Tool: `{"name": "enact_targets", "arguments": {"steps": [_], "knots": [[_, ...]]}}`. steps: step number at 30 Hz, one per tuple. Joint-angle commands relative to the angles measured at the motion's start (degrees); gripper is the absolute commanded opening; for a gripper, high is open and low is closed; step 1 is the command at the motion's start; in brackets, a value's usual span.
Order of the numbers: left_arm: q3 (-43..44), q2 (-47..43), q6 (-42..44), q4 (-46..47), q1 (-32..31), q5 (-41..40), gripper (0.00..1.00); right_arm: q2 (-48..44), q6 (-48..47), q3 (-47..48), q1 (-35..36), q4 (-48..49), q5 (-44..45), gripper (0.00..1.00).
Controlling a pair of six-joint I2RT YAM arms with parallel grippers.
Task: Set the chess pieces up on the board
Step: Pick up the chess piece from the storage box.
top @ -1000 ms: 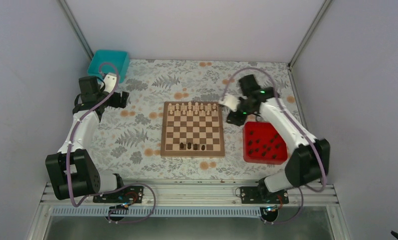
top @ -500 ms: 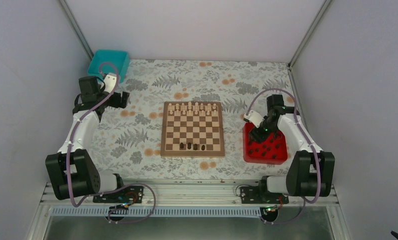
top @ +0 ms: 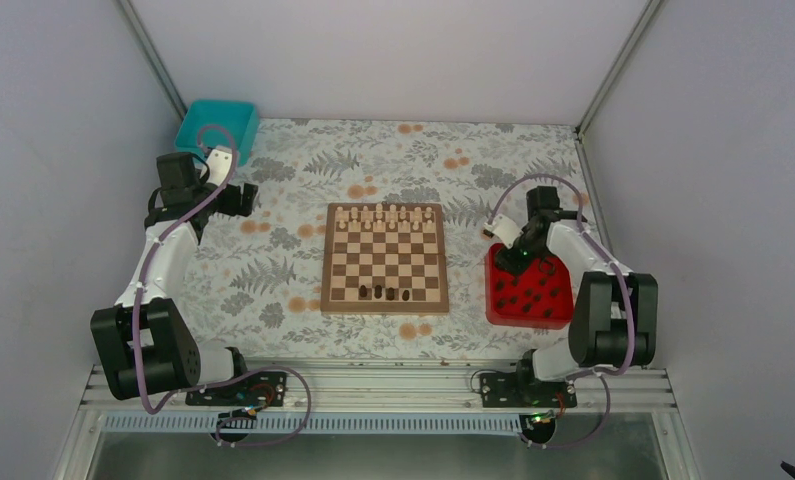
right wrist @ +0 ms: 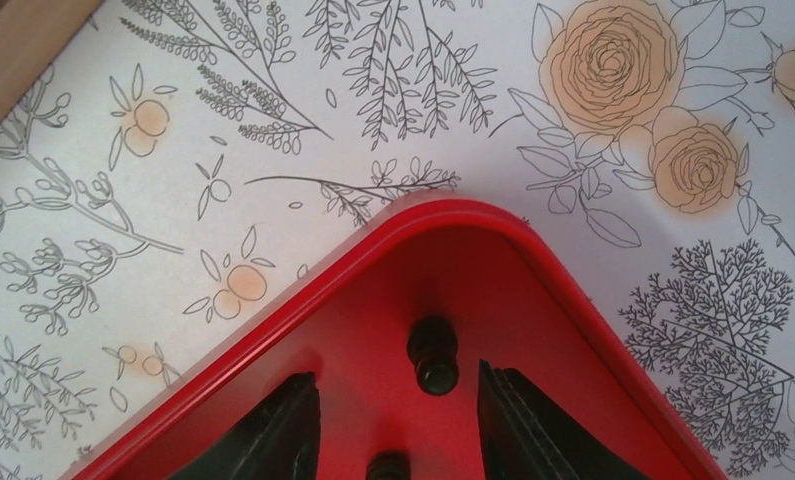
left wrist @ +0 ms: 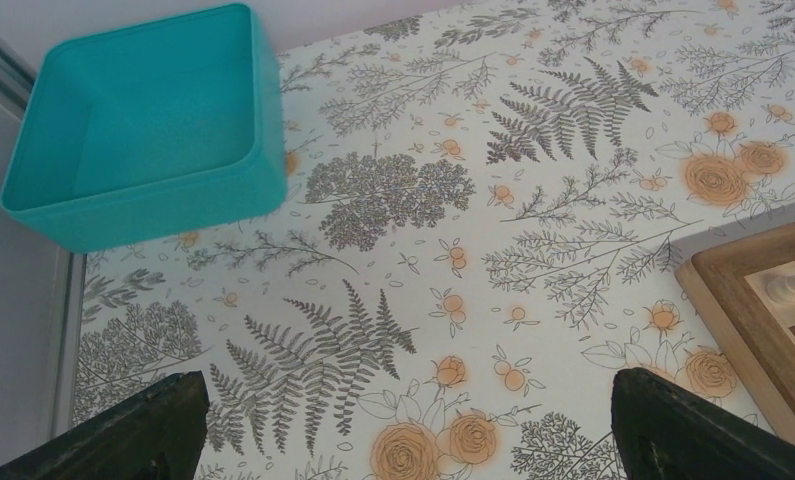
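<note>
The board (top: 383,308) lies mid-table, pale pieces along its far row and several dark chess pieces (top: 383,293) on its near row. More dark chess pieces (top: 533,290) lie in the red tray (top: 530,322) to its right. My right gripper (top: 526,262) hangs low over the tray's far corner. In the right wrist view that gripper (right wrist: 397,380) is open, and one dark piece (right wrist: 433,355) stands between its fingertips, untouched, with another (right wrist: 387,466) nearer the wrist. My left gripper (top: 238,197) is open above bare cloth left of the board, its jaws (left wrist: 408,380) spread wide and empty.
A teal bin (top: 216,128) sits at the far left corner, seen empty in the left wrist view (left wrist: 143,130). The board's corner (left wrist: 743,320) and one pale piece (left wrist: 793,285) show at that view's right edge. Flowered cloth covers the table; enclosure walls surround it.
My right arm swung from beside the board's far right corner to the red tray's far corner and came down over it. The left arm has not moved.
</note>
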Motion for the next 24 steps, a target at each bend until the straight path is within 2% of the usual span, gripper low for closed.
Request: {"name": "enact_targets", "arguments": {"steps": [1, 20, 24], "knots": [[0.02, 0.02, 0.22, -0.01, 0.35, 0.70, 1.00, 1.29, 1.13, -1.15, -0.37, 3.12, -0.62, 0.41], [0.21, 0.17, 0.13, -0.38, 0.39, 1.40, 1.00, 3.68, 1.41, -4.51, -1.31, 6.66, 0.69, 0.35], [0.29, -0.03, 0.05, -0.45, 0.44, 1.50, 1.00, 4.32, 1.24, -4.73, -1.67, 7.36, 0.06, 0.31]]}}
